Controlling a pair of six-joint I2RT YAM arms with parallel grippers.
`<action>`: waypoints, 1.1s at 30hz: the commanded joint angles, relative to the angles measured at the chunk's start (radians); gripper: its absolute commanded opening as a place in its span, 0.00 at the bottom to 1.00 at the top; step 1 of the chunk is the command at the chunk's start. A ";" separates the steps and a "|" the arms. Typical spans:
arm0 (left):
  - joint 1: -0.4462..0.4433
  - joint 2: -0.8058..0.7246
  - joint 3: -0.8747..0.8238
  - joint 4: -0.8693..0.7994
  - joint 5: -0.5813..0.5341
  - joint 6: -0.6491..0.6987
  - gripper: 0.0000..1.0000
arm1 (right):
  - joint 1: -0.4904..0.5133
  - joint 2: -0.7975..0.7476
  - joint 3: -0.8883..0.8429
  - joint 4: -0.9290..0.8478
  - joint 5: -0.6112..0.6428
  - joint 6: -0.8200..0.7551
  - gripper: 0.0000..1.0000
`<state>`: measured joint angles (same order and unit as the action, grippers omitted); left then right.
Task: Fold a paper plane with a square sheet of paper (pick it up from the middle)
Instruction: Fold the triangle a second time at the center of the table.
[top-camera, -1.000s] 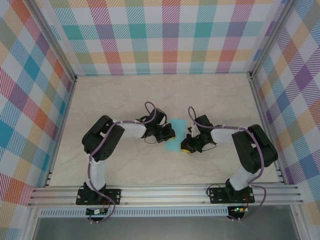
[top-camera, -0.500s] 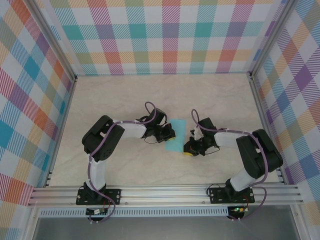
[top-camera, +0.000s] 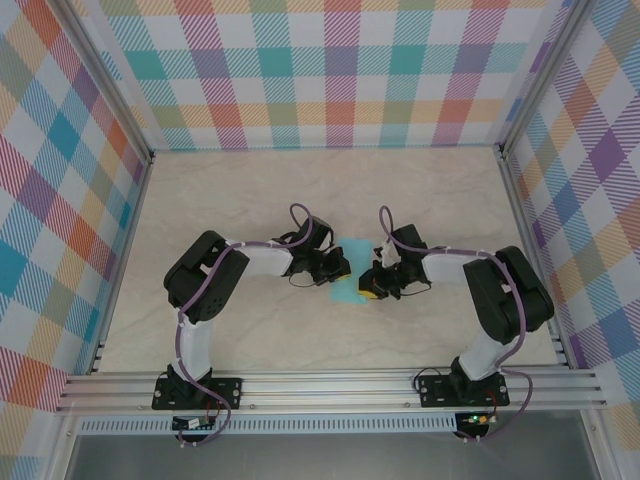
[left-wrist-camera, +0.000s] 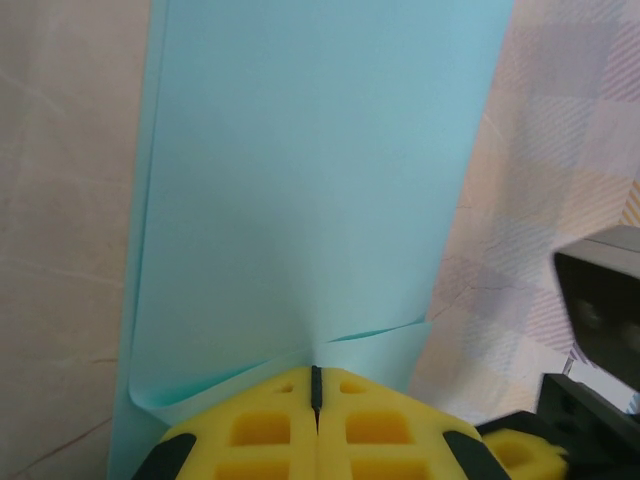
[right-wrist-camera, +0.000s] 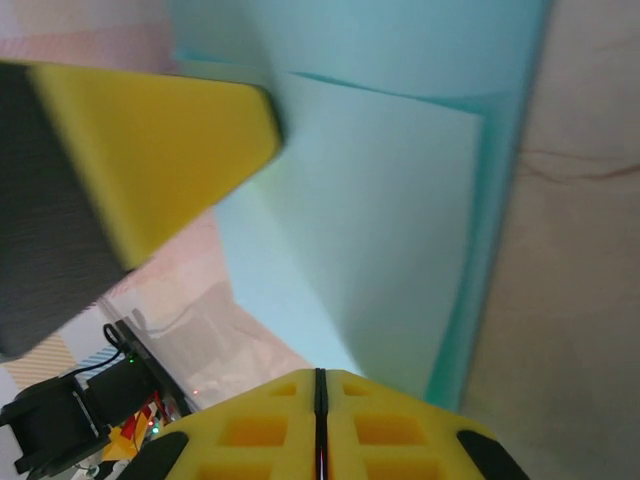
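The square sheet of paper (top-camera: 354, 252) is light teal and lies folded over on the table between the two arms. In the left wrist view the paper (left-wrist-camera: 300, 180) shows two layers whose edges pucker together at my left gripper (left-wrist-camera: 316, 368), which is shut on the sheet's near edge. Seen from above, the left gripper (top-camera: 340, 268) sits at the sheet's left side. My right gripper (top-camera: 368, 288) is at the sheet's near right corner. Its jaws (right-wrist-camera: 321, 372) are shut, with the paper (right-wrist-camera: 380, 200) running up to the tips. I cannot tell whether they pinch it.
A yellow fingertip (right-wrist-camera: 150, 130) of the left gripper crosses the upper left of the right wrist view. Plaid walls (top-camera: 330, 70) enclose the beige table (top-camera: 250, 200). An aluminium rail (top-camera: 330, 385) runs along the near edge by the arm bases.
The right gripper pulled away to the right half a second ago and has come back to the sheet's right side. The left gripper and the paper have stayed put.
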<state>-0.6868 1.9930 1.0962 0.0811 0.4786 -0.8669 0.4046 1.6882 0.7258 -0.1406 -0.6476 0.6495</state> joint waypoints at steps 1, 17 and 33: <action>-0.008 0.009 0.003 -0.018 -0.020 0.018 0.00 | -0.003 0.029 -0.013 -0.031 0.036 -0.026 0.08; -0.043 -0.137 0.001 -0.035 -0.009 0.034 0.10 | -0.004 0.038 -0.041 -0.023 0.081 -0.001 0.04; -0.076 -0.019 -0.072 0.059 -0.095 -0.017 0.03 | -0.004 0.045 -0.053 -0.025 0.090 -0.007 0.04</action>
<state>-0.7567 1.9591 1.0416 0.1211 0.4263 -0.8833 0.4046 1.7092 0.7078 -0.1230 -0.6357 0.6437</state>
